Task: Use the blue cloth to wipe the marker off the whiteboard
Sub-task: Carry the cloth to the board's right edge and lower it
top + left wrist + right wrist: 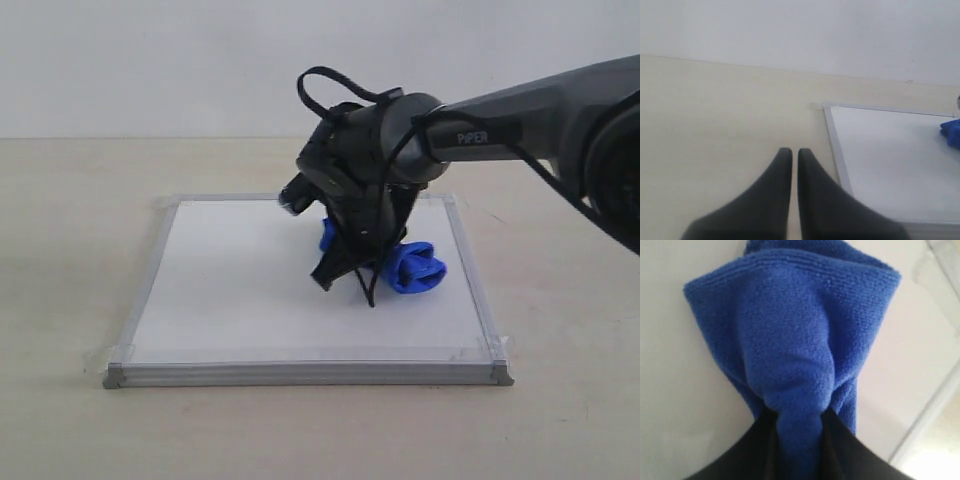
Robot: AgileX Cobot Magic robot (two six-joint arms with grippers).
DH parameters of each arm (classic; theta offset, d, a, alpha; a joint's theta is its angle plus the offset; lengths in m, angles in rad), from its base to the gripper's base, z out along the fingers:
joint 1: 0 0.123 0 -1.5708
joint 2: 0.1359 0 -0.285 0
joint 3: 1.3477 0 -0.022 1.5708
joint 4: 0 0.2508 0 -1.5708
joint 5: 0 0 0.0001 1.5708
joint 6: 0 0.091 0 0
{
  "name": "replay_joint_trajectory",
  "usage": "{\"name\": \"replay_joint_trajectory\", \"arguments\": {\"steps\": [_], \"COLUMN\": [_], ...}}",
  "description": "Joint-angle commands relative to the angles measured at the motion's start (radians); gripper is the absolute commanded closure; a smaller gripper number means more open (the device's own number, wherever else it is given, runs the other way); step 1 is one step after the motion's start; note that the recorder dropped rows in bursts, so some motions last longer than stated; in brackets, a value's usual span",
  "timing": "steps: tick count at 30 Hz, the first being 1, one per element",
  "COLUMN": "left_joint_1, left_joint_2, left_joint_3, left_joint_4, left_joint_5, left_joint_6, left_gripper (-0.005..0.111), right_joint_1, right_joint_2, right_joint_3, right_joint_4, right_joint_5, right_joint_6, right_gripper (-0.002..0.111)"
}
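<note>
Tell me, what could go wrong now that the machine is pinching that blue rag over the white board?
The right hand pinches only a narrow fold of the blue cloth, so dragging might pull it loose. Its dark fingers are close to the whiteboard, so they might scrape it instead of the cloth wiping. No marker line shows in any view, so the wipe could miss it.

— What does the right arm point(540, 108) look like?
— Dark grey and rounded, with "PIPER" in white. A black cable point(301, 82) loops above its wrist.
— And the left gripper point(795, 151)?
— Two matte black tapering fingers point(812, 192).
</note>
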Motion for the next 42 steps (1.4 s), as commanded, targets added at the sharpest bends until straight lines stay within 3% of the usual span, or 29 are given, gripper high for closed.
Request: {"name": "replay_joint_trajectory", "arguments": {"steps": [1,11,19,25,31,32,34,36,37,39,42], "left_joint_1": [-0.003,-0.003,-0.003,-0.003,-0.003,-0.003,-0.003,-0.003,-0.003,-0.003,-0.003], "left_joint_2": [-0.003,-0.003,-0.003,-0.003,-0.003,-0.003,-0.003,-0.003,-0.003,-0.003,-0.003], "left_joint_3": [0.004,0.004,0.004,0.004,0.004,0.004,0.004,0.004,0.004,0.004,0.004], "left_joint_4": [-0.008,-0.008,-0.008,-0.008,-0.008,-0.008,-0.008,-0.008,-0.008,-0.008,-0.008], "left_joint_5": [0.003,0.003,0.003,0.003,0.003,0.003,0.003,0.003,0.003,0.003,0.003], "left_joint_6": [0.005,0.005,0.005,0.005,0.005,0.005,0.005,0.005,0.005,0.005,0.005], "left_gripper": [0.102,0.102,0.102,0.102,0.102,0.102,0.102,0.102,0.102,0.102,0.102], "right_joint_1": [-0.057,-0.251,-0.278,-0.298,-0.298,-0.298,-0.298,-0.298,-0.298,-0.298,-0.298], "right_joint_2": [-0.071,-0.247,-0.246,-0.246,-0.246,-0.246,-0.246,-0.246,-0.246,-0.246,-0.262], "right_joint_3": [0.06,0.223,0.319,0.347,0.41,0.412,0.412,0.412,0.412,0.412,0.412], "right_joint_4": [-0.042,-0.038,-0.023,-0.034,-0.098,-0.098,-0.098,-0.096,-0.095,-0.097,-0.097], "right_joint_5": [-0.013,-0.076,-0.197,-0.182,-0.237,-0.241,-0.244,-0.244,-0.244,-0.254,-0.29], "right_joint_6": [0.065,0.247,0.339,0.384,0.546,0.549,0.547,0.543,0.543,0.518,0.489], "right_gripper": [0.108,0.108,0.108,0.108,0.108,0.106,0.086,0.046,0.034,0.036,0.055]}}
